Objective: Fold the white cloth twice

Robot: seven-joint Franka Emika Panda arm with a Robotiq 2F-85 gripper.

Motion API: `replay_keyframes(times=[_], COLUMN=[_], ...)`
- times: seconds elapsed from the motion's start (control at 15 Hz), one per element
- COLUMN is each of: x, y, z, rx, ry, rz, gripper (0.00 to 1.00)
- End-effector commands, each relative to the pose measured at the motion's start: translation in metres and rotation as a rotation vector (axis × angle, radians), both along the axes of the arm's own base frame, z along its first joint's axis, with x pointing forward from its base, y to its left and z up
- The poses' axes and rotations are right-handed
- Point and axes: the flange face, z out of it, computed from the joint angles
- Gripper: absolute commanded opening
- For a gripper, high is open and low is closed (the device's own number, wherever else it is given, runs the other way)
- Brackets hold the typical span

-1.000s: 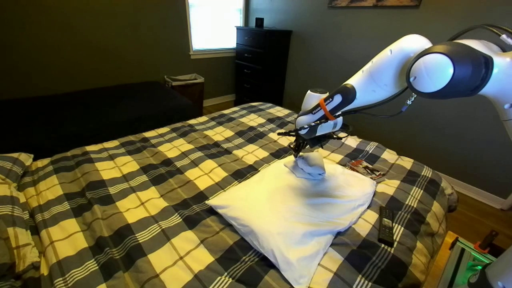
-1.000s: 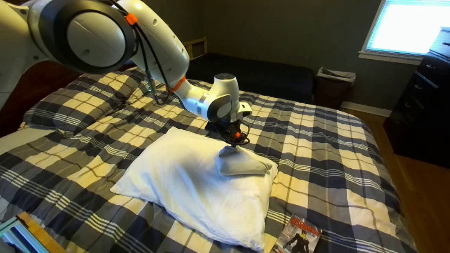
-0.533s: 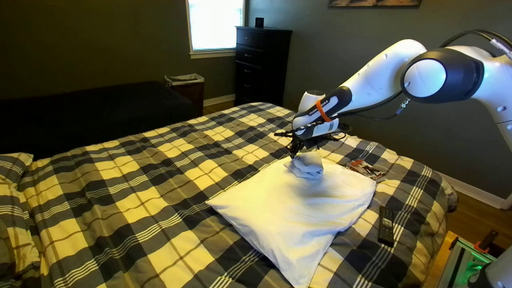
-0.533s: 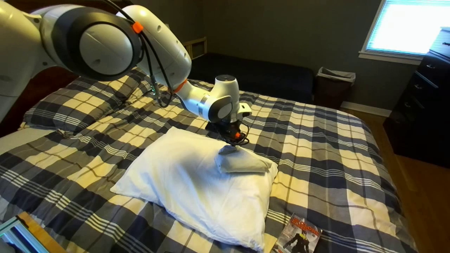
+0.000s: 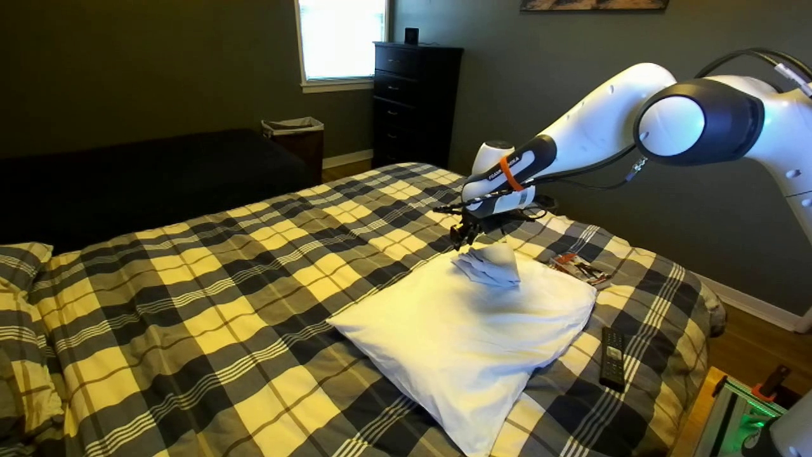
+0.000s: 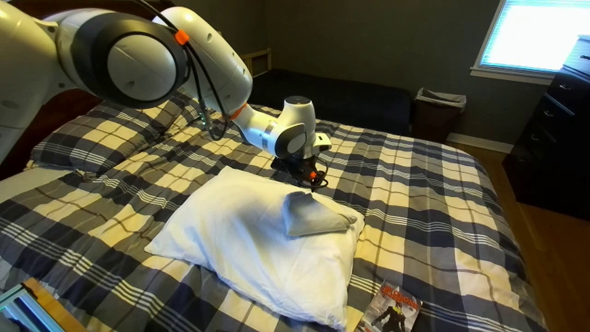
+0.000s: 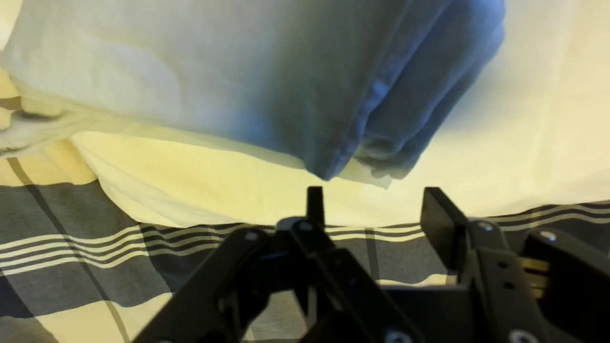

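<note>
The white cloth (image 5: pixel 491 265) lies folded in a loose, greyish bundle on one end of the larger white pillow (image 5: pixel 444 343). In an exterior view the cloth (image 6: pixel 315 216) shows a raised, creased corner at its far side. Just above and beyond that corner hangs my gripper (image 5: pixel 465 238). From the wrist, the cloth (image 7: pixel 228 71) fills the upper left, with a pointed corner and layered folds. My gripper (image 7: pixel 374 195) stands open there, its fingers (image 7: pixel 315 205) apart with nothing between them. The fingertips are close to the cloth's corner; whether they touch it is hard to tell.
Plaid bedding (image 5: pixel 241 304) spreads under the pillow. Beside the pillow lie a black remote (image 5: pixel 613 358) and a flat illustrated case (image 6: pixel 392 309). Plaid pillows (image 6: pixel 110 129) rest at the bed's head. A dark dresser (image 5: pixel 415 101) stands beyond the bed.
My gripper has opened and let go of the cloth, after a slight shift. The cloth's upper fold has dropped and spread a little, showing its layers.
</note>
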Motion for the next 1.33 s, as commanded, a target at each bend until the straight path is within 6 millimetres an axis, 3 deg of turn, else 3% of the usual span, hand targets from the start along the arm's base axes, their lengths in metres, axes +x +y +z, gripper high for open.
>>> replay_keyframes(times=[0.0, 0.13, 0.4, 0.87, 1.27], x=[-0.002, -0.005, -0.019, -0.07, -0.109], y=[-0.009, -0.013, -0.016, -0.023, -0.032], z=[0.013, 0.021, 0.043, 0.086, 0.103], rx=[0.027, 0.034, 0.035, -0.042, -0.101], ry=[-0.024, -0.041, -0.039, 0.002, 0.037], rz=[-0.022, -0.033, -0.043, -0.09, -0.141], gripper=[0.89, 1.0, 1.0, 1.0, 1.0])
